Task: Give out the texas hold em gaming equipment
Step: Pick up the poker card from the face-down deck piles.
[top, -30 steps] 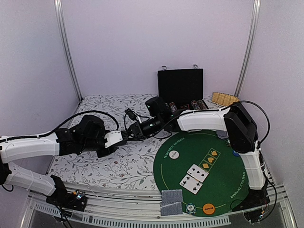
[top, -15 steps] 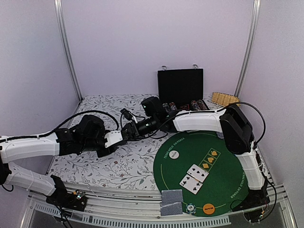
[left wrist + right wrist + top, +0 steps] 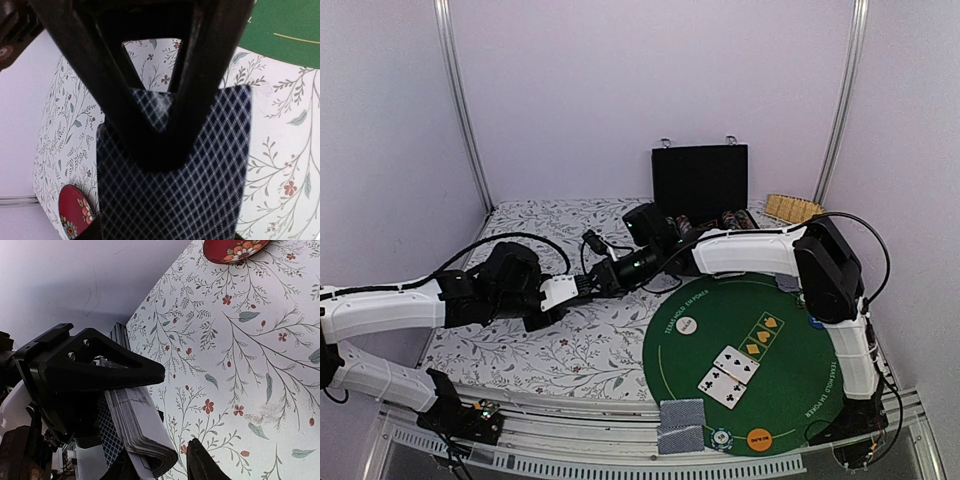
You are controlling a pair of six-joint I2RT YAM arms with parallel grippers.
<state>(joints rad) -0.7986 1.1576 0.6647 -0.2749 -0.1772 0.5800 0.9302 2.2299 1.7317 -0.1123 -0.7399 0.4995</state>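
1. Step in hand, as I judge it: dealing. The left claw (image 3: 578, 287) offers the deck of cards (image 3: 200, 190) and the right claw (image 3: 603, 277) has reached across to draw from it. The two meet above the flowered table (image 3: 540, 350), left of the green mat (image 3: 800, 370).
2. The left claw is clamped on the deck, one black finger flat on the blue-checked back.
3. In the right wrist view, one finger (image 3: 202, 462) of the right claw stands just beside the deck's curled lower corner. I cannot tell whether that claw is apart or pinching a card.
4. The deck is held in the air, clear of the table. The red dish (image 3: 235, 247) lies well apart from it.
5. The deck's long axis seems to run along the left claw's fingers, roughly left to right. Its free end points right toward the right claw, and the patterned back faces the left wrist camera.
6. On the mat, face-up cards (image 3: 732, 372) lie mid-mat and face-down cards (image 3: 681, 420) at the near edge.
7. The next move calls for pinching one card only at the free corner, then sliding it off along the long axis. The risk is dragging several cards out together.
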